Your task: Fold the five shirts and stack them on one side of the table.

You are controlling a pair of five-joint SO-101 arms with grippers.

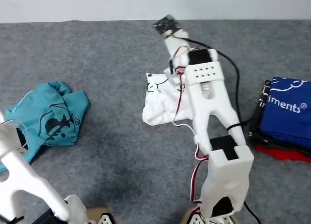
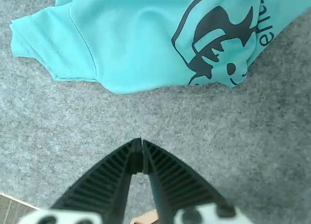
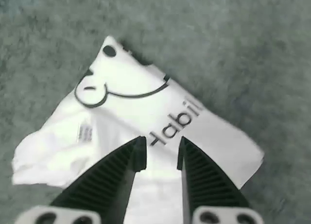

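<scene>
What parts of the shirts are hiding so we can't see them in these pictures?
- High view: the white shirt is partly hidden behind the right arm.
- High view: the shirt pile is cut off by the picture's edge, so its layers cannot be counted.
- High view: the left arm covers a corner of the teal shirt.
- Right wrist view: whether the open right tool touches the white shirt cannot be told.

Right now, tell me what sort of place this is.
Likely a robot lab bench set up for shirt-folding practice: a grey felt-like cover, two white arms, a crumpled teal shirt and white shirt, and a folded stack at one side.
</scene>
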